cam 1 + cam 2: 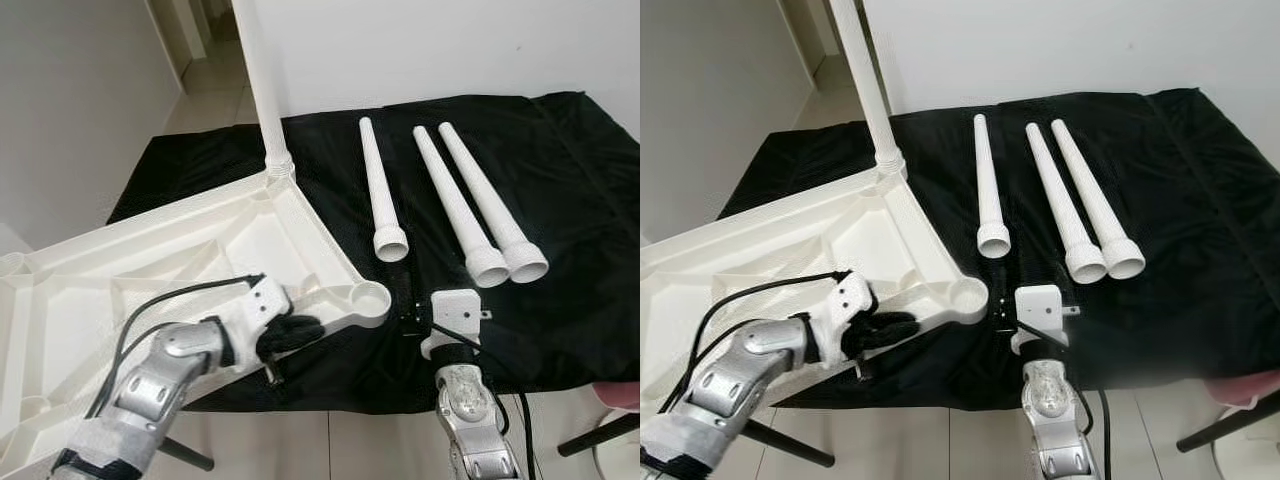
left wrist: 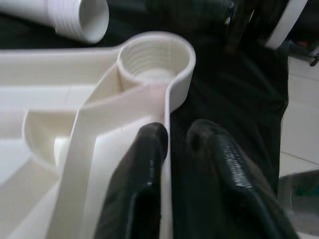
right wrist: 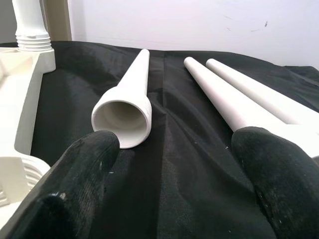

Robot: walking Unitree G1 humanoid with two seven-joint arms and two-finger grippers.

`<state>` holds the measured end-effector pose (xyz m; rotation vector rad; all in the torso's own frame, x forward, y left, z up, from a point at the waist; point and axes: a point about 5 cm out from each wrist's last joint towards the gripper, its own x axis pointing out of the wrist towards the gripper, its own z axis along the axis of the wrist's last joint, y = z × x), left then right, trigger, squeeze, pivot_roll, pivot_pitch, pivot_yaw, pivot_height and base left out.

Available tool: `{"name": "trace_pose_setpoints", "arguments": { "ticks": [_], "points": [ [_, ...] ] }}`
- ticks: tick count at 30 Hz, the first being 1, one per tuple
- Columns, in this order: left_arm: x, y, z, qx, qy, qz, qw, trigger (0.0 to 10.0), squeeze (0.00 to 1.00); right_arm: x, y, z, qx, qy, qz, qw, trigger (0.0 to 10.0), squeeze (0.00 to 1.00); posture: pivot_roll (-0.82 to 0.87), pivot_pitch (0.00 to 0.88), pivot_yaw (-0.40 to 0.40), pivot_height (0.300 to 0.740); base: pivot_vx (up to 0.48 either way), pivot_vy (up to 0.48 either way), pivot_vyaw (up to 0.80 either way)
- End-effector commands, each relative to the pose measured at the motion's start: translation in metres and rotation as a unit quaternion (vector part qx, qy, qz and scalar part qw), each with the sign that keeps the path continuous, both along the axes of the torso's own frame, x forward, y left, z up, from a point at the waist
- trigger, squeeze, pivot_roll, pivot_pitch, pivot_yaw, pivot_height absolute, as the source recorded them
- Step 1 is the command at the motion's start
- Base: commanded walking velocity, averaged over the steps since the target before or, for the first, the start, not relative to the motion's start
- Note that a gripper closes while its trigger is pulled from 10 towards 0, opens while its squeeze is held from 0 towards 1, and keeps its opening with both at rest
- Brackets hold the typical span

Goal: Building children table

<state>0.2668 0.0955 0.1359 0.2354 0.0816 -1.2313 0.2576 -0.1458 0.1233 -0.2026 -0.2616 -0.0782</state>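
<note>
Upright leg [image 1: 258, 85] cut off above

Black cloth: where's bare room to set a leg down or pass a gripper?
Free: the cloth right of the three loose legs, out to its right edge, and the strip between tabletop and nearest leg. Crowded: the near edge, where the left gripper straddles the tabletop rim and the right gripper hovers open.

My right tool [image 3: 174, 164] is spread wide with bare black cloth [image 1: 560, 180] ahead of it. Nearest leg [image 1: 380, 190] lies dead ahead, open end toward me; the pair of legs [image 1: 478, 205] lie side by side just right of it, a cloth lane between. Tabletop [image 1: 150, 260] blocks the left, its upright leg [image 1: 258, 80] standing at the far corner. My left tool [image 2: 169, 149] straddles the tabletop rim near the open socket [image 2: 157, 57].
</note>
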Motion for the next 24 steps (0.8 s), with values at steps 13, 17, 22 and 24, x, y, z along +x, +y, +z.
{"name": "trace_pose_setpoints", "arguments": {
  "ticks": [13,17,22,24],
  "points": [
    [-0.009,-0.006,0.016,-0.003,-0.007,0.018,1.000,10.0,0.00,0.006,0.004,0.004,0.022,-0.002,0.000,1.000,10.0,0.00,-0.08,0.070,0.120,0.740,0.000,0.000,0.00],
    [-0.007,-0.012,0.032,-0.055,-0.007,0.027,0.998,10.0,0.65,0.012,0.004,0.011,0.038,-0.013,0.003,0.999,10.0,1.00,-0.07,0.062,0.115,0.740,0.000,0.000,0.00],
    [0.000,-0.018,0.047,-0.119,0.002,0.074,0.990,10.0,1.00,0.024,-0.003,0.019,0.102,-0.013,0.017,0.995,10.0,1.00,-0.07,0.059,0.101,0.740,0.000,0.000,0.00],
    [0.008,-0.022,0.055,-0.152,0.009,0.118,0.981,10.0,0.93,0.031,-0.010,0.025,0.118,-0.022,0.005,0.993,10.0,1.00,-0.07,0.056,0.100,0.740,0.000,0.000,0.00]
  ]
}}
